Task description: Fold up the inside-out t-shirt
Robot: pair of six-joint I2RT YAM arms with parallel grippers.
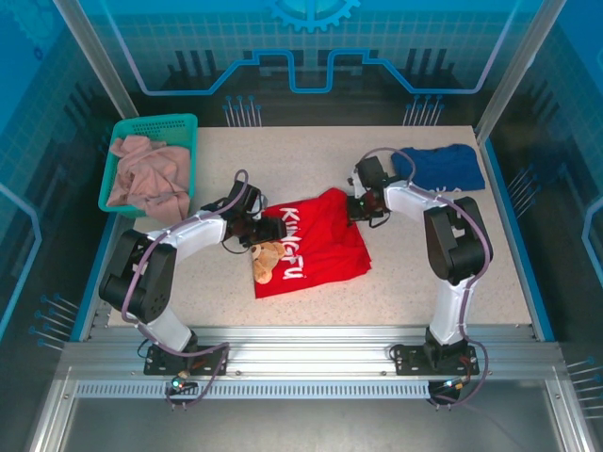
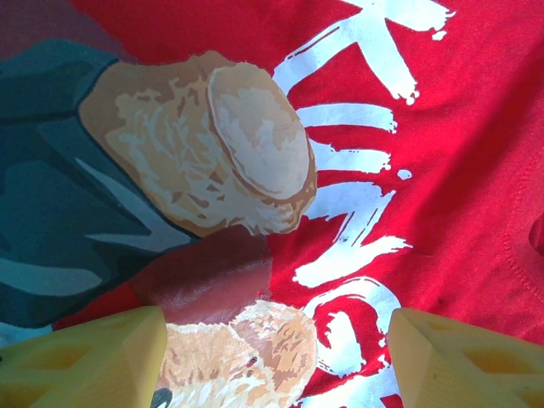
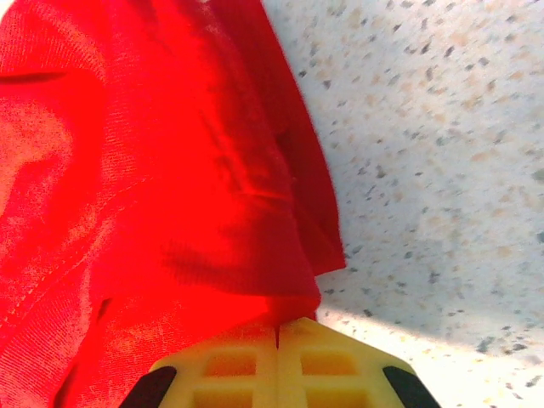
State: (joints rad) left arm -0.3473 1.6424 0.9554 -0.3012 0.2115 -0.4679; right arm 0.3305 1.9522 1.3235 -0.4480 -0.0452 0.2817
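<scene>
The inside-out t-shirt [image 1: 316,247] lies spread mid-table [image 1: 424,273], print up. There's the left gripper [image 1: 268,229] at its left edge, and the right gripper [image 1: 356,209] at its far right corner. On the left wrist, yellow fingers [image 2: 93,361] stand wide apart over the white lettering. On the right wrist, the fingers [image 3: 229,365] are pressed together, pinching the red cloth's edge, bare table just beside.

Dark blue t-shirt [image 1: 443,167] folded at far right corner of speckled desk [image 1: 405,273]. Teal basket [image 1: 160,122] at far left edge, holding rumpled pale pinkish-beige garment [image 1: 146,174].
</scene>
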